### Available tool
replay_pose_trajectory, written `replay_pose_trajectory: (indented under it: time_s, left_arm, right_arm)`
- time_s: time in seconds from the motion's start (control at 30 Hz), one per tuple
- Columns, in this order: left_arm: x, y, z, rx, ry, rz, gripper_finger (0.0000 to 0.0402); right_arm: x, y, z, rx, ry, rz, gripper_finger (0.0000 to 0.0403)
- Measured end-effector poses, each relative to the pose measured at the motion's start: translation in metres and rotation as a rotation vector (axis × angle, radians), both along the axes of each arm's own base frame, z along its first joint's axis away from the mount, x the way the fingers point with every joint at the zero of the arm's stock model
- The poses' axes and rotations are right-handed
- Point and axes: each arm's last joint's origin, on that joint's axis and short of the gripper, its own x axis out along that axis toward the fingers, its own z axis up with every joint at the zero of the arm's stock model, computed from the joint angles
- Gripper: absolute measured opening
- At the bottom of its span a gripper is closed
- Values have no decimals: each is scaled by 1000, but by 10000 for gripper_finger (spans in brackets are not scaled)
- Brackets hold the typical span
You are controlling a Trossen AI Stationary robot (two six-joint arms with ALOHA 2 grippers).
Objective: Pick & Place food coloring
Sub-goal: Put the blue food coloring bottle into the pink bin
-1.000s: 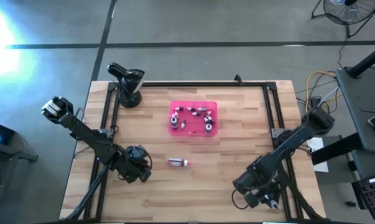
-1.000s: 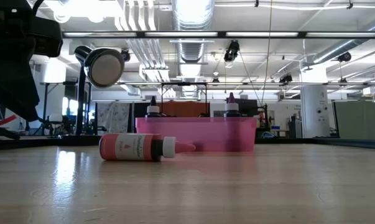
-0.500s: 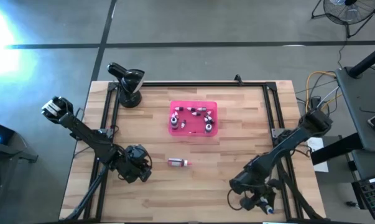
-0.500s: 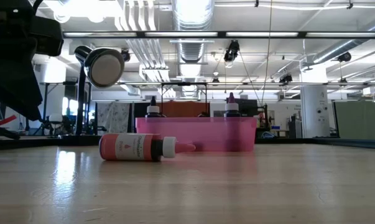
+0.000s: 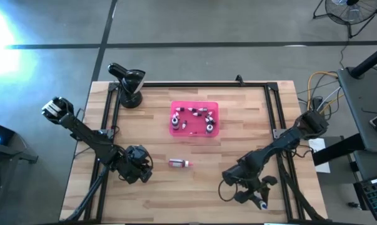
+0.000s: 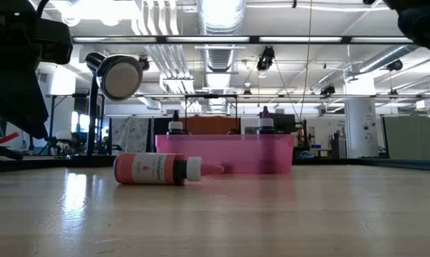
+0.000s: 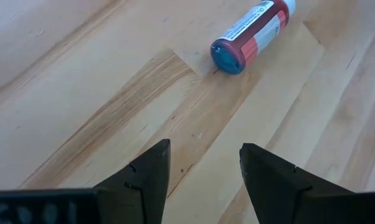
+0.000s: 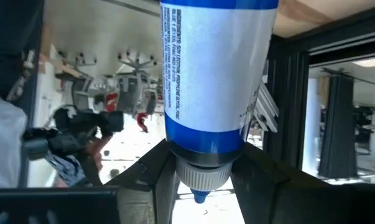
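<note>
A red food coloring bottle [image 5: 179, 164] [image 6: 161, 169] with a white cap lies on its side on the table, between the pink tray and the near edge. My left gripper [image 5: 138, 167] [image 7: 203, 168] is open just to the left of it, and the bottle [image 7: 252, 34] shows ahead of its fingers. Several more small bottles stand or lie in the pink tray [image 5: 174, 128] [image 6: 225, 157]. My right gripper [image 5: 254, 197] [image 8: 203, 180] is near the table's near right part, shut on a bottle with a blue and white label [image 8: 215, 74]. My right gripper pinches the blue-labelled bottle between its two fingers [image 8: 151, 177] at the lower end of the body, by the neck [image 8: 203, 163], just above the pale cap and blue tip. The bottle is lifted clear of the table and sticks out beyond the fingers.
A black desk lamp stands at the table's far left corner. Black rails run along the left, far and right edges [image 5: 272, 106]. Bare wood lies between the tray and the near edge.
My right arm has swung toward the table's left and its gripper has turned, staying shut on the blue-labelled bottle; it now shows at the low view's upper right corner. The red bottle and my left gripper have kept still.
</note>
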Motion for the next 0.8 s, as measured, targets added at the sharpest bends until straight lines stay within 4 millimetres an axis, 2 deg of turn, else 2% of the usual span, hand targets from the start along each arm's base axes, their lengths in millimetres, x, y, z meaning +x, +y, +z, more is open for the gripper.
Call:
replay_pose_trajectory:
  time_s: [0.33,0.8]
  left_arm:
    - [0,0,0,0,0,0,170]
    - [0,0,0,-1,-1,0,170]
  right_arm:
    - [2,1,2,58,11,11,136]
    - [2,-2,-1,42,21,-1,134]
